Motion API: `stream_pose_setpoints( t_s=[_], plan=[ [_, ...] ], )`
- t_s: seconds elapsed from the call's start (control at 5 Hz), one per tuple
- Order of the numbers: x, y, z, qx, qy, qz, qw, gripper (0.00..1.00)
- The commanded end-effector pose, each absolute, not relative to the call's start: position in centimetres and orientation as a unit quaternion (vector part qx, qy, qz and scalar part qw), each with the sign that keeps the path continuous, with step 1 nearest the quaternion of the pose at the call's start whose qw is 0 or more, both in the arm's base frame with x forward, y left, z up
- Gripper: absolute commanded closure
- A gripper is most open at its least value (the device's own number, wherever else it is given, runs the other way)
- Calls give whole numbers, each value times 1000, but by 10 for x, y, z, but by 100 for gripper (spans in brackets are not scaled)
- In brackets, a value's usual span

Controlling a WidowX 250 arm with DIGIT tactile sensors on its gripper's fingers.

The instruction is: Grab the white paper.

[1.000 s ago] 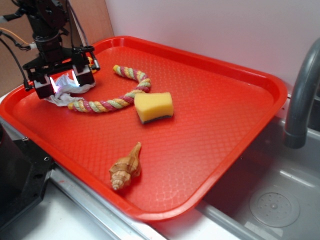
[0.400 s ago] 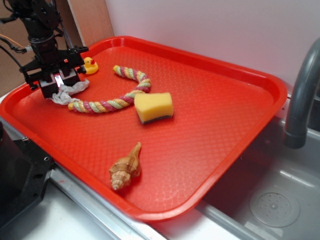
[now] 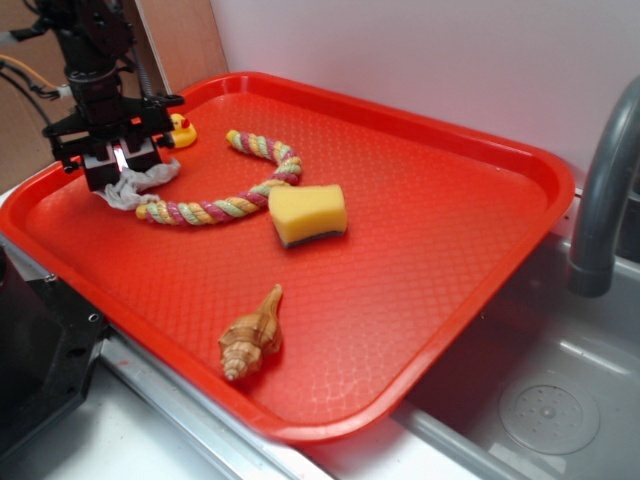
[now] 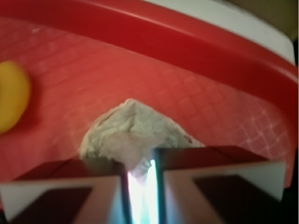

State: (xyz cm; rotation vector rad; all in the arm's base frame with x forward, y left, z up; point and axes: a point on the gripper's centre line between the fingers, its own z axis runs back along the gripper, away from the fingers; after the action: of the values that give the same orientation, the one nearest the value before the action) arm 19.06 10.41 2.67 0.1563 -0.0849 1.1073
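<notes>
Your gripper (image 3: 120, 160) sits at the far left corner of the red tray (image 3: 450, 260), and it is clenched on the white paper (image 3: 140, 185). In the wrist view the two jaws stand almost together with only a thin bright slit between them, and a fold of the paper (image 4: 135, 133) is pinched in that slit.

Most of the wad lies ahead of the pincer and a little below it, bulging out in front of the jaws toward the tray rim. From the exterior view it trails out from under the gripper toward the rope toy (image 3: 225, 190), its tip just beside the rope's near end; I cannot tell whether they touch. Its long axis appears to run roughly across the jaw gap.

The rubber duck (image 3: 180, 130) sits just beside the gripper, the yellow sponge (image 3: 307, 213) and seashell (image 3: 252, 335) well apart.

You hold only an edge, so judge the grip as thin: a straight lift should suit it best.
</notes>
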Motion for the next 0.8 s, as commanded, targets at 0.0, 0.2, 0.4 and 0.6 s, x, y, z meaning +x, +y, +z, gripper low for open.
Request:
stream_pose_setpoints(
  t_s=[0.0,0.2,0.4,0.6],
  plan=[
    [218,73,106,12,-39,324,945,100],
    [217,35,136,-22,-52,204,977,100],
    [209,7,159,-49,-52,133,989,100],
    [193,-14,186,-74,-61,70,993,100]
  ],
)
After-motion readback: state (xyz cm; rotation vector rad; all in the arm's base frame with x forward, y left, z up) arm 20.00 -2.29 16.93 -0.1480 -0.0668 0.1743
